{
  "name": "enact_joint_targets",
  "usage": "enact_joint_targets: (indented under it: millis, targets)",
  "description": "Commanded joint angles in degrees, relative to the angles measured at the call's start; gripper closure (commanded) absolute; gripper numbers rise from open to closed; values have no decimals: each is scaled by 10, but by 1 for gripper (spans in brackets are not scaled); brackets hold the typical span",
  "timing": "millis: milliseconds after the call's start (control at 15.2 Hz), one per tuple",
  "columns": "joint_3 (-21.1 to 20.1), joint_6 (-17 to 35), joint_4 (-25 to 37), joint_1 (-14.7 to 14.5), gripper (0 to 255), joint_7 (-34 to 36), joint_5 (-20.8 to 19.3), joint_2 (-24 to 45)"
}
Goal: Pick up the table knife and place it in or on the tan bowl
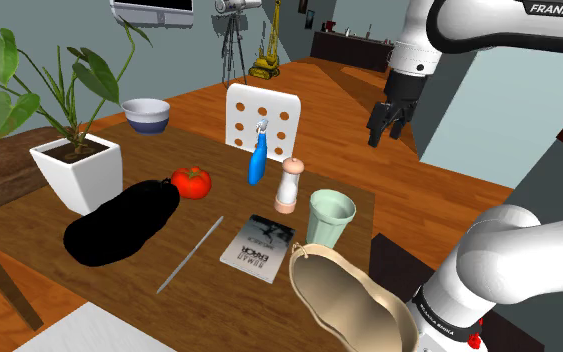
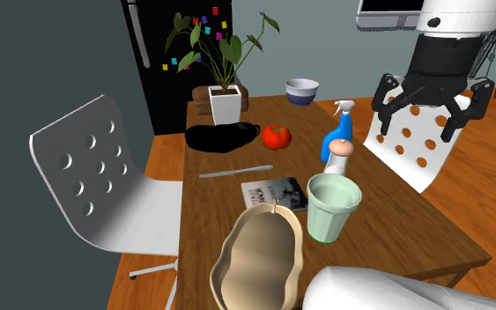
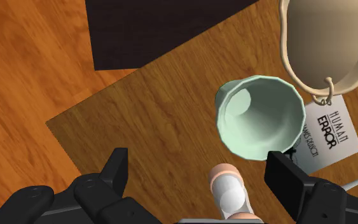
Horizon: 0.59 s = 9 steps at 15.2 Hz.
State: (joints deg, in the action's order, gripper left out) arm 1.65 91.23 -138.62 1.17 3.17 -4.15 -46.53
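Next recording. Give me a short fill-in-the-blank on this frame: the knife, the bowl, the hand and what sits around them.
1. The knife lies flat beside the ____ titled Human Error.
2. The hand hangs in the air with its fingers ____, holding nothing.
3. Next to the tan bowl stands a pale green ____.
4. The red ____ sits between the black lump and the blue spray bottle.
Missing words: book; open; cup; tomato.
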Motion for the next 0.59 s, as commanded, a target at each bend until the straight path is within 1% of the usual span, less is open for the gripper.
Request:
enact_joint_targets:
  millis: [0, 264, 528]
  targets:
    - [0, 0, 0, 0, 0, 0, 0, 0]
    - [-56, 36, -42, -3, 0, 99, 43, -6]
    - [-116, 80, -68, -7, 0, 197, 87, 9]
